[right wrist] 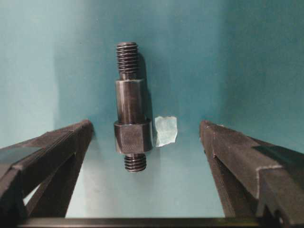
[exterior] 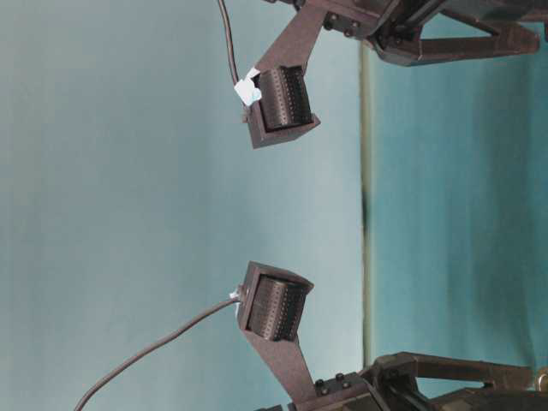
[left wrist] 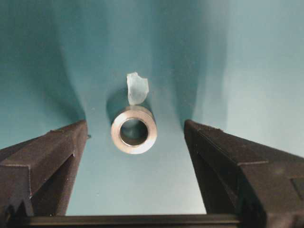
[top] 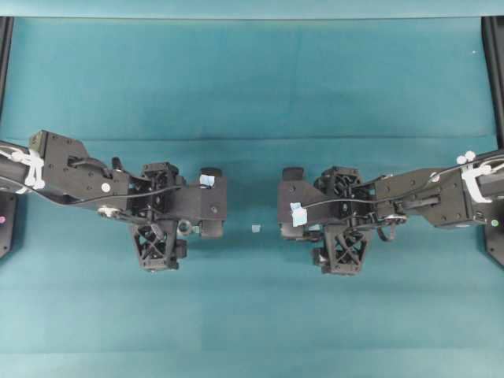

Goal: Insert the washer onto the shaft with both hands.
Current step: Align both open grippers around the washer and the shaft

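Note:
In the left wrist view the washer (left wrist: 134, 129), a thick silvery ring with a dark hole, lies flat on the teal mat. My left gripper (left wrist: 135, 124) hangs over it, open, its black fingers (left wrist: 52, 156) well clear on either side. From overhead the washer (top: 185, 227) peeks out beside the left arm. In the right wrist view the shaft (right wrist: 130, 118), a dark stepped rod threaded at both ends, lies lengthwise on the mat. My right gripper (right wrist: 146, 122) is open around its near end without touching it. The arm partly hides the shaft from overhead.
A pale-blue tape square (left wrist: 137, 88) lies just beyond the washer, another (right wrist: 166, 130) beside the shaft, and a third (top: 255, 228) on the mat between the arms. Black frame rails (top: 494, 79) run along the table's sides. Both arms reach inward from the sides.

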Controlling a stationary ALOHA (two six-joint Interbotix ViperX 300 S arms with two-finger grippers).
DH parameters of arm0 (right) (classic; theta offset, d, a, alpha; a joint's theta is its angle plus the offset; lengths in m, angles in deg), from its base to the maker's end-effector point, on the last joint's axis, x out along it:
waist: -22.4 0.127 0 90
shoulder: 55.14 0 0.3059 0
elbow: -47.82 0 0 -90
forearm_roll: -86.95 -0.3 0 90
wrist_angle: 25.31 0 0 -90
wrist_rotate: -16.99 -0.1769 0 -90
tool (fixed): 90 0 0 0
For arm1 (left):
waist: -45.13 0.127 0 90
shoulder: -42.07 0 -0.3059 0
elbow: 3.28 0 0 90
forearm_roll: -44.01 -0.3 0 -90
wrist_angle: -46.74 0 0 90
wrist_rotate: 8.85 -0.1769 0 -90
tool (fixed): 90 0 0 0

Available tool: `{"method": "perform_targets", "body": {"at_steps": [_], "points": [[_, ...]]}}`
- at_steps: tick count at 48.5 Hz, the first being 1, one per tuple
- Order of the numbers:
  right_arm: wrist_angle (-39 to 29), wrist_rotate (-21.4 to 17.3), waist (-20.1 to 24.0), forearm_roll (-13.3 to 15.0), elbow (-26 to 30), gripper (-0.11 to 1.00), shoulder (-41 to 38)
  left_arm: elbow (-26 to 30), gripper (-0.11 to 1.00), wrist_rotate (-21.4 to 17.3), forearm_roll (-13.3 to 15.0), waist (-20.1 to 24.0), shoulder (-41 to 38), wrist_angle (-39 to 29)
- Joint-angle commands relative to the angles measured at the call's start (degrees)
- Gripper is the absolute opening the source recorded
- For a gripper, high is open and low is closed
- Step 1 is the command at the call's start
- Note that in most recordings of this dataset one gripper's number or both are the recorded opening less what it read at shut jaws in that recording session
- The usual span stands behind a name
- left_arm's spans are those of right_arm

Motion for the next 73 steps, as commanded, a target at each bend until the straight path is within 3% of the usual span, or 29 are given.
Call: {"method": "perform_targets", "body": {"at_steps": [1, 38, 73], "points": [[0.26, -0.26, 0.09, -0.09, 0.00, 0.87, -0.18, 0.88, 0.87, 0.09, -0.18, -0.18, 0.35, 0.18], [-0.26, 0.00, 0.09, -2.02, -0.62, 0.86, -0.18, 1.14, 0.88, 0.35, -0.09, -0.26, 0.26, 0.18], [-1.23, 0.00, 0.26, -2.11, -0.53, 0.86, -0.18, 1.67, 0.87, 0.18, -0.18, -0.35, 0.26, -0.26]]}}
